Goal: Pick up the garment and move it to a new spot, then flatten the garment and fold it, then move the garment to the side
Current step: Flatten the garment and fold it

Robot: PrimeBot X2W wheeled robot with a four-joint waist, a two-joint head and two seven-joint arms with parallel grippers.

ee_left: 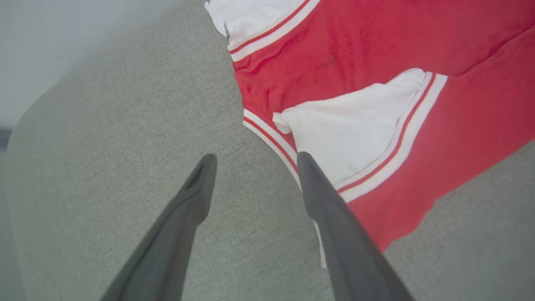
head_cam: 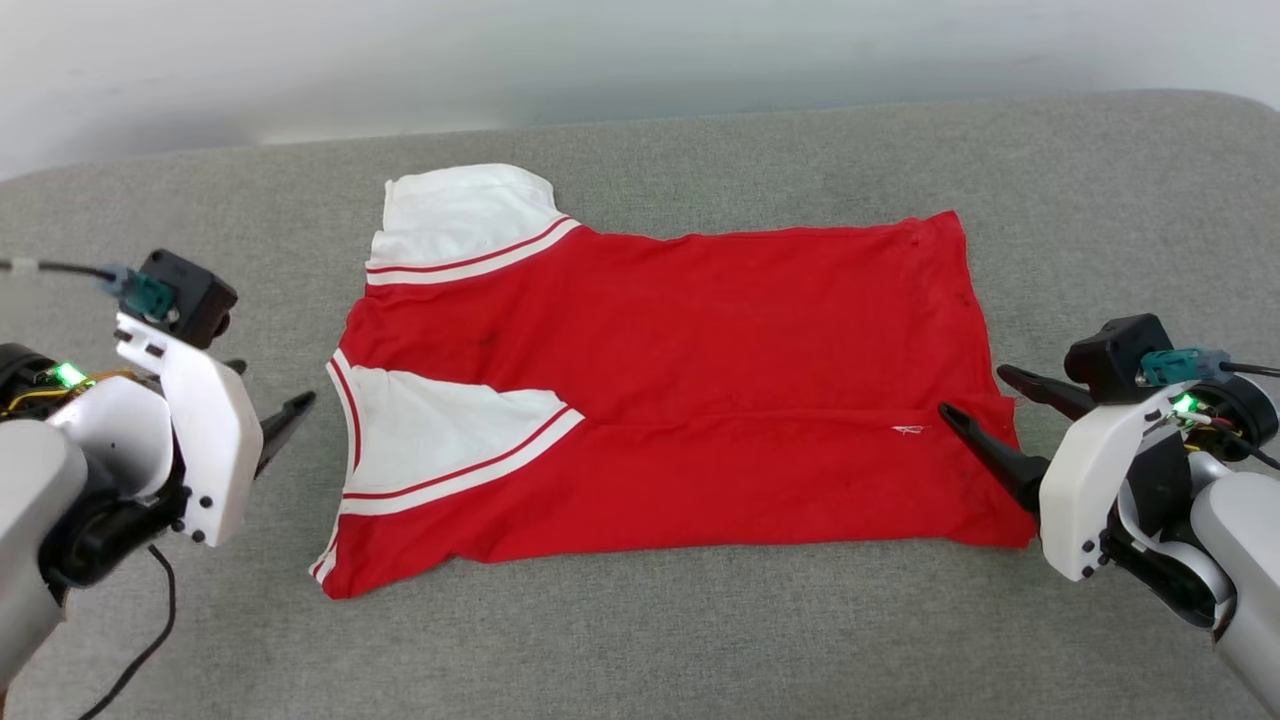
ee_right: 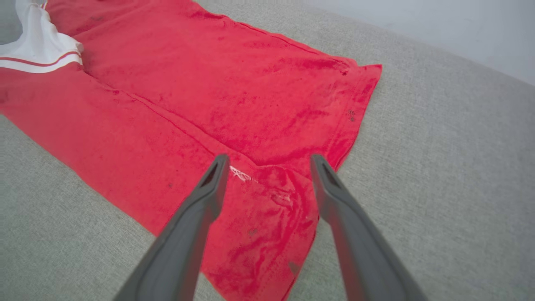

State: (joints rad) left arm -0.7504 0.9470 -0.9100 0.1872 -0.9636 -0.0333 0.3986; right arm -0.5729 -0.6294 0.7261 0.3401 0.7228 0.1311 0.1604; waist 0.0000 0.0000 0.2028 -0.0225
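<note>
The garment (head_cam: 700,350) lies on the grey cushioned surface (head_cam: 640,640), red side up, its near long edge folded over the middle. One white sleeve sticks out at the far left, the other lies folded on the red cloth. My left gripper (head_cam: 270,390) is open just left of the collar end. In the left wrist view its fingers (ee_left: 256,159) frame bare grey fabric beside the striped trim of the garment (ee_left: 376,42). At the hem end my right gripper (head_cam: 975,392) is open, its fingers (ee_right: 269,159) spread over the folded hem corner of the garment (ee_right: 209,83). Neither holds anything.
A pale wall (head_cam: 640,50) runs behind the surface's far edge. A black cable (head_cam: 150,620) hangs from my left arm at the lower left. Bare grey surface extends in front of the garment and beyond both ends.
</note>
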